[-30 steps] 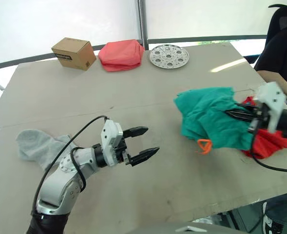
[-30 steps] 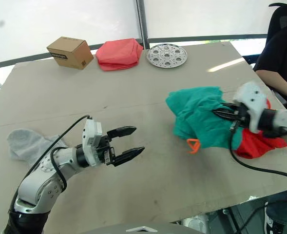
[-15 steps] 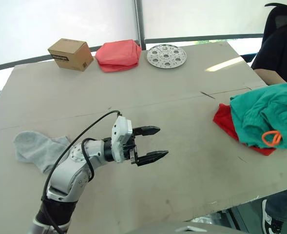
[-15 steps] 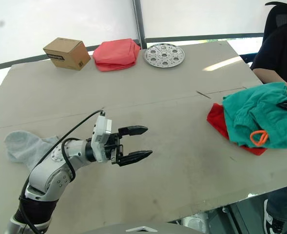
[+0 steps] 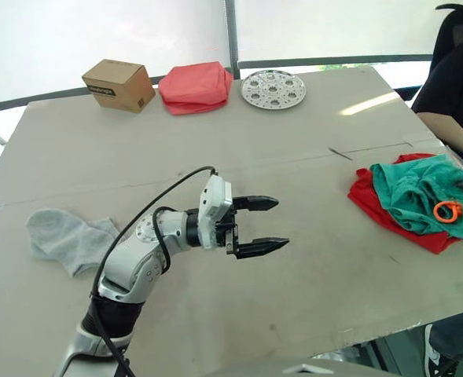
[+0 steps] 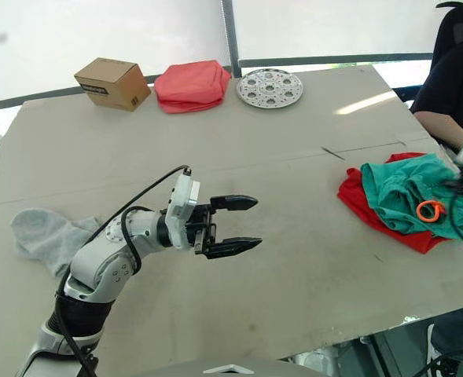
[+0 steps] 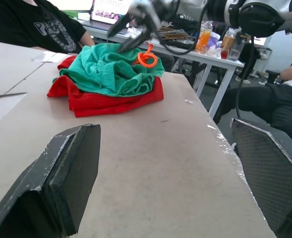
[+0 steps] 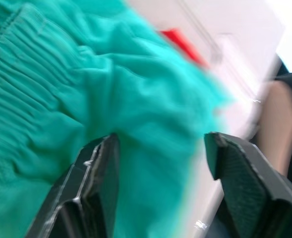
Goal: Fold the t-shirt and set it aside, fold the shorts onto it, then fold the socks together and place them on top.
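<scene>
The teal shorts lie crumpled on the red t-shirt near the table's right edge, with the orange drawstring loop on top. My right gripper hovers right over the shorts with its fingers spread apart; the left wrist view shows it just above the pile. The grey socks lie flat at the table's left side. My left gripper is open over the bare middle of the table, holding nothing, pointing toward the pile.
At the table's far edge stand a cardboard box, a folded coral-pink cloth and a round metal plate. A person in black sits at the right end of the table, close to the pile.
The right gripper carried the shorts to the right onto the red t-shirt and opened. The left gripper reached further forward to the right, still open.
</scene>
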`<act>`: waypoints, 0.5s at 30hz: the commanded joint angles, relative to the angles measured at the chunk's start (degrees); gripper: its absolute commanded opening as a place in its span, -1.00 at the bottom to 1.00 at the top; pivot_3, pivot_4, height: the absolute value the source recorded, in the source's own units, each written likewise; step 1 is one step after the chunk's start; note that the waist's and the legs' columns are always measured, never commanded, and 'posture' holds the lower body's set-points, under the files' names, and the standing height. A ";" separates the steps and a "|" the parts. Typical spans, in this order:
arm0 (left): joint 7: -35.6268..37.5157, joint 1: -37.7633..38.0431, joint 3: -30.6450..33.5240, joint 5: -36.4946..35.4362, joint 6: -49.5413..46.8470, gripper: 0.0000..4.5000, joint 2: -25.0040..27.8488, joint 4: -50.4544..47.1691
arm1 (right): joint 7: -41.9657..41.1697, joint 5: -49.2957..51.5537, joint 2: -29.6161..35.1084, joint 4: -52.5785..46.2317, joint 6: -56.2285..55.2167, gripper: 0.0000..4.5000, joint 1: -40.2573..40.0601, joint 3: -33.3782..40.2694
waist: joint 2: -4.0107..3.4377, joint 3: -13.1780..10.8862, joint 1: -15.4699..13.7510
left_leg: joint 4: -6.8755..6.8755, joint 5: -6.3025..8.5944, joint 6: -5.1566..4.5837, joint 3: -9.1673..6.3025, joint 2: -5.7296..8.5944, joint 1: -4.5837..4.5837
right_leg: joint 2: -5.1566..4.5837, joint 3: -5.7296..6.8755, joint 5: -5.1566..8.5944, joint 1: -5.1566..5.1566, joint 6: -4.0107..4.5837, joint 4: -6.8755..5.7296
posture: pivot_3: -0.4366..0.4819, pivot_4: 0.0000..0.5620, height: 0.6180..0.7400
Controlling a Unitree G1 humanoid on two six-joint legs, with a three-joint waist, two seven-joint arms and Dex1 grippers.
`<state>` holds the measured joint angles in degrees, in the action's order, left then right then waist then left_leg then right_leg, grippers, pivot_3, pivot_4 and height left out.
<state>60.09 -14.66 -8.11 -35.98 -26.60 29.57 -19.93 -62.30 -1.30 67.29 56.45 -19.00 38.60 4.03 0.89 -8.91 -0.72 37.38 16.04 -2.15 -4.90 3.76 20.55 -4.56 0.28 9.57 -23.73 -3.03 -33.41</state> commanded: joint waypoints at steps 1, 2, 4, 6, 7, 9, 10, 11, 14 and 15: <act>0.70 -0.20 0.42 0.01 1.92 1.00 -0.77 0.17 | 1.65 10.34 2.93 -19.88 7.70 0.25 -12.79 15.68 | 0.00 0.01 -0.09 | 0.00 0.14 -0.24 -0.03 -0.02 0.01 | 0.00 0.01 0.00 0.02 0.00 0.00 | -0.05 -0.47 1.00; 0.47 -0.13 0.61 -0.07 1.98 1.00 -0.97 0.39 | 2.89 12.03 2.20 -26.04 10.87 0.25 -16.94 19.70 | 0.01 0.02 -0.12 | 0.02 0.14 -0.24 -0.04 -0.03 -0.01 | 0.00 0.00 0.00 0.04 0.00 -0.01 | -0.05 -0.47 1.00; -1.36 -0.04 1.71 -0.47 1.57 1.00 -1.84 0.98 | 5.39 18.20 -1.79 -43.48 21.89 0.25 -25.22 27.28 | -0.02 0.03 0.01 | 0.02 0.16 -0.27 -0.01 -0.04 -0.04 | 0.02 -0.02 0.00 0.06 -0.02 -0.04 | -0.05 -0.47 1.00; -3.19 0.27 3.22 -0.72 0.97 1.00 -2.20 1.30 | 9.13 25.14 -6.38 -59.26 31.84 0.37 -29.94 30.89 | -0.06 0.06 0.30 | 0.02 0.17 -0.28 0.07 -0.06 0.06 | 0.01 -0.13 0.15 0.10 -0.26 -0.17 | -0.05 -0.47 1.00; -3.95 0.51 4.04 -0.64 0.83 1.00 -2.13 1.50 | 12.31 28.31 -8.77 -65.13 36.00 0.49 -30.42 31.28 | -0.07 0.07 0.37 | 0.03 0.17 -0.28 0.10 -0.08 0.03 | 0.02 -0.18 0.15 0.10 -0.29 -0.23 | -0.05 -0.47 1.00; -7.26 1.67 6.11 0.46 0.54 1.00 -1.84 1.83 | 17.11 35.48 -13.99 -77.44 42.46 0.82 -31.62 27.51 | -0.08 0.09 0.43 | 0.06 0.16 -0.28 0.16 -0.07 -0.03 | 0.06 -0.22 0.14 0.10 -0.32 -0.29 | -0.05 -0.47 1.00; -8.03 2.17 7.31 0.79 0.61 1.00 -1.29 2.40 | 19.09 37.30 -15.82 -82.13 45.07 0.96 -31.78 25.14 | -0.05 0.12 0.43 | 0.08 0.16 -0.28 0.15 -0.10 -0.11 | 0.08 -0.23 0.14 0.10 -0.33 -0.33 | -0.05 -0.47 1.00; -10.34 4.37 10.51 1.44 0.49 1.00 -0.12 2.64 | 20.91 41.12 -19.83 -88.20 47.42 0.96 -31.61 18.60 | 0.00 0.13 0.43 | 0.07 0.16 -0.28 0.13 -0.11 -0.30 | 0.08 -0.22 0.14 0.11 -0.32 -0.33 | -0.05 -0.47 1.00; -12.11 10.00 18.08 2.29 1.21 1.00 4.00 3.91 | 24.41 44.80 -28.13 -97.58 51.44 0.96 -29.81 4.32 | 0.22 0.19 0.93 | -0.01 0.19 -0.24 0.12 -0.31 -0.36 | 0.08 -0.18 0.15 0.05 -0.31 -0.27 | -0.05 -0.47 1.00; -12.00 12.31 20.61 2.71 1.71 1.00 5.60 4.00 | 24.36 43.12 -29.50 -98.17 51.30 0.96 -29.68 0.88 | 0.19 0.17 0.92 | -0.05 0.19 -0.24 0.11 -0.31 -0.31 | 0.15 -0.14 0.15 -0.01 -0.31 -0.22 | -0.05 -0.47 1.00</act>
<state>48.48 -4.05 7.55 -33.65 -26.00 33.47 -15.22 -39.25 41.47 38.02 -38.14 31.80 7.97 7.74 1.08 -8.74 0.21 37.32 16.23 -2.39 -4.80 3.47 20.29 -4.29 0.14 9.69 -23.81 -3.34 -33.66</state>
